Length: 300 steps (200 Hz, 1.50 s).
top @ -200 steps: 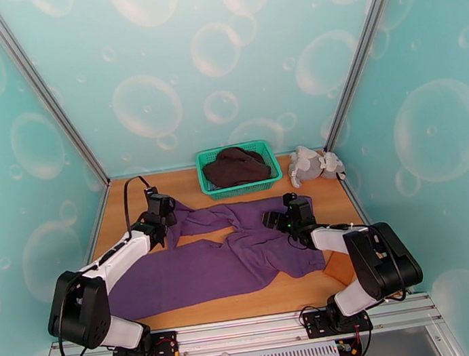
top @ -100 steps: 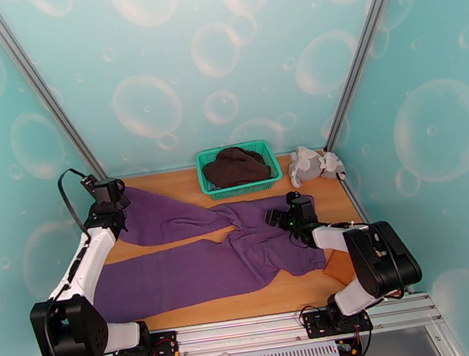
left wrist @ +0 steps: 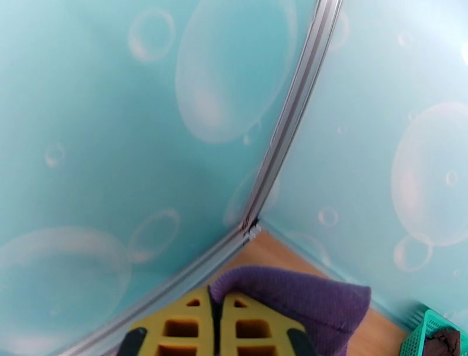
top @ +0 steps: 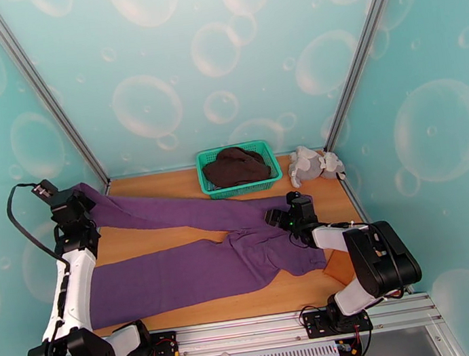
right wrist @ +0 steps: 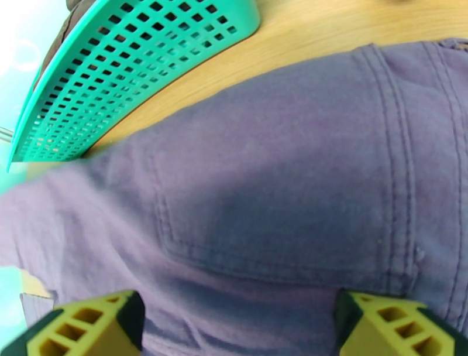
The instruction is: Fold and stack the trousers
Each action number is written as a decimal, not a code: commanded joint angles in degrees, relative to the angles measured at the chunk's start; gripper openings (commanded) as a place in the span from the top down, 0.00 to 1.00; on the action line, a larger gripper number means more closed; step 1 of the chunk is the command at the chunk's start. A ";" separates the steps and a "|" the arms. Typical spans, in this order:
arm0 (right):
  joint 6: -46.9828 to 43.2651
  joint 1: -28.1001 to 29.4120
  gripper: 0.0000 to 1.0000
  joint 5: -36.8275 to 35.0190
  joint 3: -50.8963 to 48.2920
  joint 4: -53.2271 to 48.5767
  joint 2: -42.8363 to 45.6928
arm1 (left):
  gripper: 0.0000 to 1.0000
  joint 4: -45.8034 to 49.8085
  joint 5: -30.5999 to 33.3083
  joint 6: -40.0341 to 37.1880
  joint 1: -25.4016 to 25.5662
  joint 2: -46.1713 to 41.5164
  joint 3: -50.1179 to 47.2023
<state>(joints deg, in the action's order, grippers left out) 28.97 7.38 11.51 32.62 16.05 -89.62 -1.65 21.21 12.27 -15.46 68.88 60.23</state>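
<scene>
The purple trousers point(top: 198, 268) lie spread on the wooden table, waist to the right and both legs running left. My left gripper point(top: 78, 193) is at the far left corner, shut on the end of the far leg. In the left wrist view the yellow fingers point(left wrist: 193, 328) are pressed together with purple cloth point(left wrist: 298, 298) bunched beside them. My right gripper point(top: 275, 217) hangs open low over the seat of the trousers. In the right wrist view its fingertips point(right wrist: 82, 328) straddle the back pocket point(right wrist: 281, 222); whether they touch the cloth I cannot tell.
A green basket point(top: 262, 180) holding a dark brown garment point(top: 236, 167) stands at the back centre, just beyond the trousers. A grey plush toy point(top: 313, 164) lies to its right. Turquoise walls close in the table on three sides, with a metal post point(left wrist: 281, 146) in the far left corner.
My left arm has swung from the middle to the far left corner, drawing the far leg out straight. The right gripper has stayed open over the seat.
</scene>
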 commanded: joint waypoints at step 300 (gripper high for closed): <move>0.40 -0.12 0.10 -3.30 -0.37 -3.23 -2.46 | 0.41 -3.80 -3.14 14.50 -10.97 13.26 -13.94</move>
<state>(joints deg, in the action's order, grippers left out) 28.95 7.57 10.31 32.62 16.69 -90.00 -11.55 11.16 24.16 -26.17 86.26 50.61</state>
